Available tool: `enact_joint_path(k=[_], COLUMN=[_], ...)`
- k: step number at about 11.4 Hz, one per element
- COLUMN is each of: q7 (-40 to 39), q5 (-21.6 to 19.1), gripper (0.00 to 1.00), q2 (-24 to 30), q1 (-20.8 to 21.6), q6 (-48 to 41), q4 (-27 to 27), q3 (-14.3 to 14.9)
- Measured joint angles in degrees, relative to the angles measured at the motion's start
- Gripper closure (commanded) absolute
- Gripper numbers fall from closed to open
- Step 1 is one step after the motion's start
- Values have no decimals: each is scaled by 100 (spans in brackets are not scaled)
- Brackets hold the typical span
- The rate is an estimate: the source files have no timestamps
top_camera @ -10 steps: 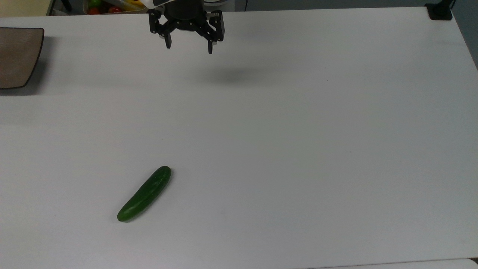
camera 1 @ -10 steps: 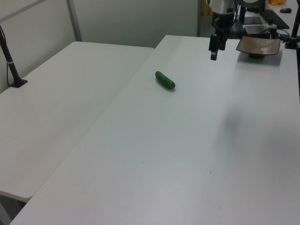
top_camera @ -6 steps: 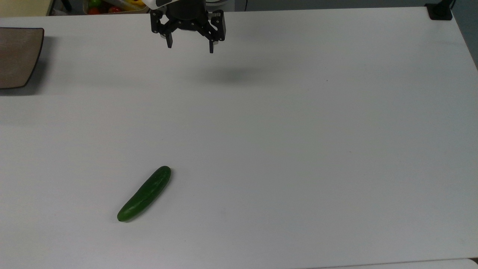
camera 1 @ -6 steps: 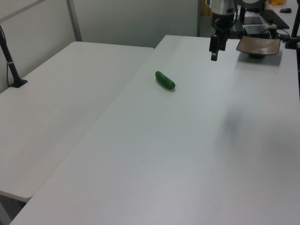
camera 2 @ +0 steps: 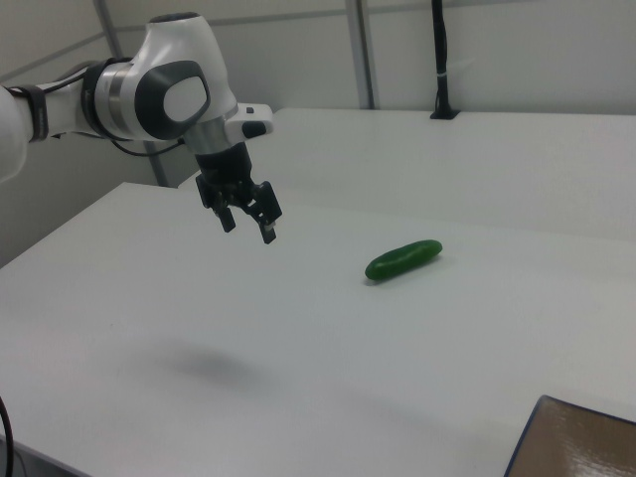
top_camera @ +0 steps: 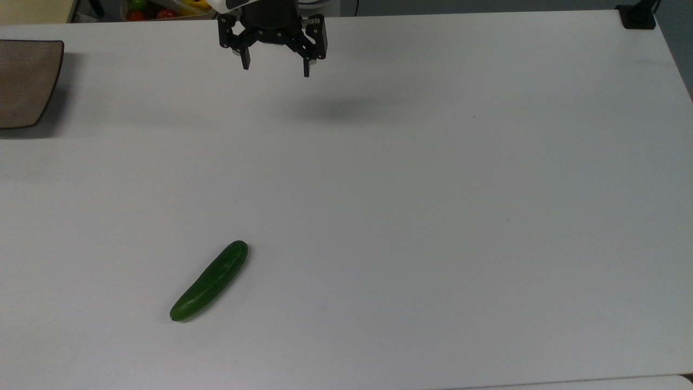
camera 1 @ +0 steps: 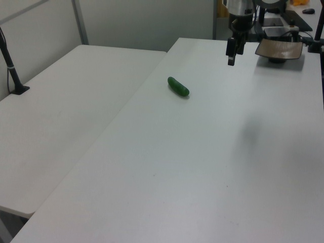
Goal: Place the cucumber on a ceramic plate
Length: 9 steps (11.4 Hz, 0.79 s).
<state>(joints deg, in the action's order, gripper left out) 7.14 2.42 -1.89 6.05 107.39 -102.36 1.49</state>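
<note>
One cucumber on the table, gripper empty and spread.
Top view: gripper [top_camera: 275, 69] at 12 o'clock, fingers apart; cucumber [top_camera: 209, 281] at 7, ceramic plate [top_camera: 24, 81] at 10, all well apart. Left view: cucumber [camera 1: 178, 86] bare on table [camera 1: 202, 167], plate [camera 1: 279, 49] at 1. Right view: gripper [camera 2: 248, 226] airborne, cucumber [camera 2: 403, 259] at its 3.

White table [top_camera: 433, 216] spreading wide beneath the fingers [top_camera: 246, 58]; colourful fruit [top_camera: 162, 13] just behind them, toward the top view's left; black clamp [top_camera: 636, 16] well off toward the top view's right

Glossy smooth cucumber [top_camera: 209, 281] on matt white table [top_camera: 433, 216]; plate [top_camera: 24, 81] faintly sheened
</note>
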Motion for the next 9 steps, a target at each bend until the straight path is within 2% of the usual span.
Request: enact_joint_path(k=[3,6,9], q7=[297,1013,1791], q5=[-2,-31,-31], gripper=[0,0,0], q2=[0,-91,-648], q1=[36,130,188], q6=[0,0,1], q4=[17,149,918], q3=[-41,-77,-85])
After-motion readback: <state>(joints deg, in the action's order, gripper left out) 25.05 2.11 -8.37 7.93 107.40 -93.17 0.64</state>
